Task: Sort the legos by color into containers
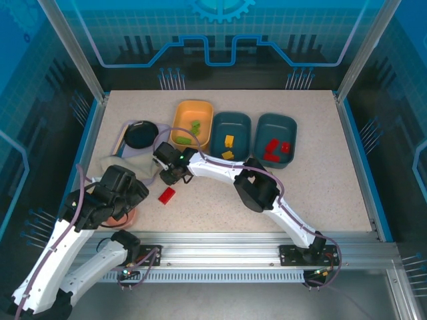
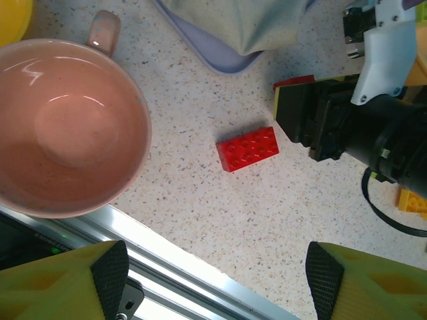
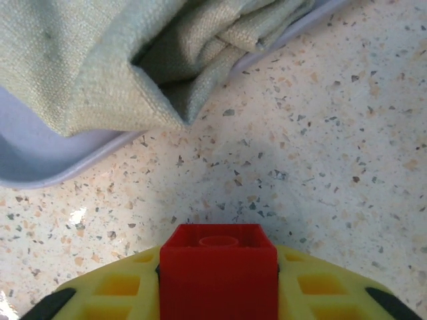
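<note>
Speckled tabletop [image 1: 320,180] from above carries a yellow-orange tub [image 1: 193,103] and two teal tubs [image 1: 231,115] with legos inside; the right gripper [image 1: 168,175] is plain to see beside the lavender tray [image 1: 121,141]. From the left wrist, the left gripper [image 2: 217,267], fingers cut off below, stands spread over a loose red lego [image 2: 248,148]. From the right wrist, the right gripper pinches another red lego [image 3: 218,270], half cropped.

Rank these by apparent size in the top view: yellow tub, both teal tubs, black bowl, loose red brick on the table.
1. yellow tub, middle teal tub and right teal tub: they look about alike, so not ranked.
2. black bowl.
3. red brick, by far the smallest.
</note>
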You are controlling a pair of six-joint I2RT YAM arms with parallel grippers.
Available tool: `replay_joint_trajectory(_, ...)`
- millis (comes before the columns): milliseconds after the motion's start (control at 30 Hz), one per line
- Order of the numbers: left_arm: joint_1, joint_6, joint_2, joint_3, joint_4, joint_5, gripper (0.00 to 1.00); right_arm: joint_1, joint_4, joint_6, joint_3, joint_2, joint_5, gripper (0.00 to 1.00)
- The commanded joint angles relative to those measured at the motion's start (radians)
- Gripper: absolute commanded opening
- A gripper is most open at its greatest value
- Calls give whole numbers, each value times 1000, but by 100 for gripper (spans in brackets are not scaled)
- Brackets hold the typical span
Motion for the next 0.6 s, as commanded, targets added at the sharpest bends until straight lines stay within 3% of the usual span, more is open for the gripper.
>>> replay_joint_trajectory(0, 3, 55, -15, -20, 128, 71, 75, -12, -7, 9, -40, -82, 26, 26)
replay_joint_trajectory(233, -1, 161, 125, -32, 479, 320, 75, -141, 55, 106, -317, -464, 88, 25)
replay_joint_trajectory(433, -108, 206, 410, 60, 705, 405, 75, -410, -13, 150, -627, -756, 128, 24)
replay_joint_trajectory(567, -168, 211, 599, 152, 788, 444, 74, -599, -117, 173, -721, -834, 164, 24)
